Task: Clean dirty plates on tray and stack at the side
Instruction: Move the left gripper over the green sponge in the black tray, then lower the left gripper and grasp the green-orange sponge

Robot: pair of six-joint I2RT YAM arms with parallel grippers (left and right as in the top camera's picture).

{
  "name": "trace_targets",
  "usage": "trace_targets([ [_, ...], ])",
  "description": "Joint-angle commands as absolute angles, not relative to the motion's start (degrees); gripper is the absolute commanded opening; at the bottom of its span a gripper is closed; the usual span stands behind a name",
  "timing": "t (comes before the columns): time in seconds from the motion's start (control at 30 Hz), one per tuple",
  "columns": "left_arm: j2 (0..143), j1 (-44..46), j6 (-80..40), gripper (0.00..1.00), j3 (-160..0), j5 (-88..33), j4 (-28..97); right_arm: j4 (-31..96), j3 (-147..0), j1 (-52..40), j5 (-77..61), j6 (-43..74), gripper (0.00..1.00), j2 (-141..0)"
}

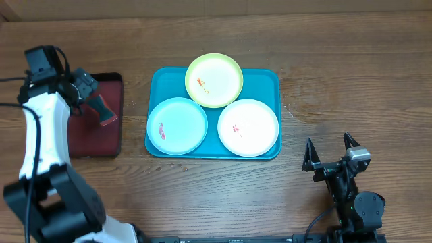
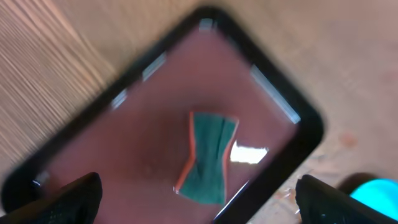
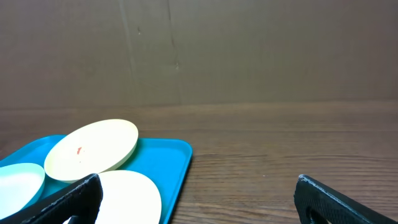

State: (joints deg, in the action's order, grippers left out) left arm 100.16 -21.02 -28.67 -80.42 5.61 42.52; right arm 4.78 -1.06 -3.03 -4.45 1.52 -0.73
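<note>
The turquoise tray (image 1: 267, 84) lies in the middle of the desk (image 1: 351, 61) with all three plates on it; the light blue plate (image 1: 177, 125) sits at the near left, the white plate (image 1: 248, 127) at the near right, and the yellow-green plate (image 1: 214, 79) behind them, its far edge reaching over the tray's back rim; each one carries a small red smear. Left of it, apart, lies a dark red tray (image 1: 88, 140) with a black rim, and on that a green sponge (image 2: 208, 158) with an orange edge. The left pincer (image 2: 198, 186) hangs over this sponge, fingers spread wide to either side and gripping nothing; its wrist view is blurred. The right pincer (image 1: 331, 154) waits well above the bare wood, near the turquoise tray's near right corner, likewise spread wide and empty.
</note>
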Motion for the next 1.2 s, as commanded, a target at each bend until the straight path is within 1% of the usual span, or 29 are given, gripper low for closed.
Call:
trace_targets([
  [0.0, 104.53, -20.99, -30.24, 1.00, -81.60, -0.03, 43.62, 4.58, -0.49, -2.83, -4.10, 1.93, 1.00, -0.16],
  [0.03, 105.71, -20.99, -29.21, 1.00, -81.60, -0.80, 43.88, 4.58, -0.49, -2.83, -4.10, 1.93, 1.00, -0.16],
  [0.07, 106.74, -20.97, -28.21, 0.98, -81.60, -1.45, 44.16, 4.58, -0.49, -2.83, -4.10, 1.93, 1.00, -0.16],
  [0.1, 107.72, -20.97, -27.81, 0.92, -81.60, -1.58, 44.40, 4.58, -0.49, -2.83, -4.10, 1.93, 1.00, -0.16],
  [0.13, 108.49, -20.97, -27.77, 0.91, -81.60, -1.52, 44.60, 4.58, -0.49, -2.83, -4.10, 1.93, 1.00, -0.16],
  [0.2, 110.26, -20.99, -26.30, 0.83, -81.60, -1.48, 44.53, 4.58, -0.49, -2.83, -4.10, 1.93, 1.00, -0.16],
  [0.23, 111.00, -21.02, -25.65, 0.82, -81.60, -1.50, 44.51, 4.58, -0.49, -2.83, -4.10, 1.93, 1.00, -0.16],
  [0.4, 113.80, -21.06, -24.25, 0.83, -81.60, -1.89, 44.23, 4.58, -0.49, -2.83, -4.10, 1.93, 1.00, -0.16],
  [0.57, 115.72, -20.99, -22.13, 0.84, -81.60, -5.13, 43.64, 4.58, -0.49, -2.83, -4.10, 1.93, 1.00, -0.16],
  [0.8, 116.77, -20.97, -21.80, 0.85, -81.58, -3.84, 42.46, 4.58, -0.49, -2.83, -4.10, 1.93, 1.00, -0.16],
  [0.9, 116.90, -20.97, -21.80, 0.80, -81.49, -3.84, 42.04, 4.58, -0.49, -2.83, -4.10, 1.93, 1.00, -0.16],
  [1.0, 116.90, -20.97, -21.80, 0.80, -81.36, -3.88, 41.47, 4.58, -0.49, -2.83, -4.10, 1.93, 1.00, -0.16],
  [1.1, 116.90, -20.97, -21.82, 0.70, -81.28, -3.92, 41.74, 4.58, -0.49, -2.83, -4.10, 1.93, 1.00, -0.16],
  [1.17, 116.90, -20.97, -21.82, 0.71, -80.60, -3.88, 41.60, 4.58, -0.49, -2.83, -4.10, 1.93, 1.00, -0.16],
])
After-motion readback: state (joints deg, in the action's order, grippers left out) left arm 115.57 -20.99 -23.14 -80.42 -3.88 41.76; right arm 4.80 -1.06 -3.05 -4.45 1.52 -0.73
